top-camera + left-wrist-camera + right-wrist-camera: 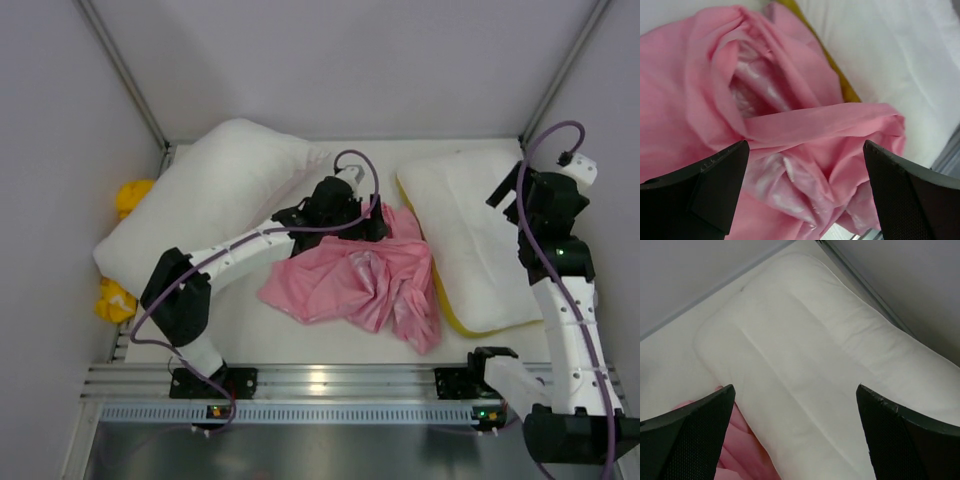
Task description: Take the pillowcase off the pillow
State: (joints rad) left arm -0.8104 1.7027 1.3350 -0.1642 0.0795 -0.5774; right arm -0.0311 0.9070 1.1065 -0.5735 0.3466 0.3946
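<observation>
The pink pillowcase point(350, 285) lies crumpled in the middle of the table, its right side against the pillow point(470, 235), a white pillow with a yellow band along its near-left edge. My left gripper point(376, 224) is open just above the pillowcase's far part. In the left wrist view the pillowcase point(790, 125) fills the space between and below the open gripper point(805, 190), with the pillow point(890, 60) beyond. My right gripper point(508, 198) hovers open and empty over the pillow's far right. The right wrist view shows the pillow point(805, 370) under the open gripper point(795, 435) and the pillowcase point(740, 457) at lower left.
A plain white pillow point(215, 195) lies at the back left. Yellow cloth point(130, 195) sticks out from under its left side. Grey walls close in the back and sides. A metal rail point(320, 380) runs along the near edge.
</observation>
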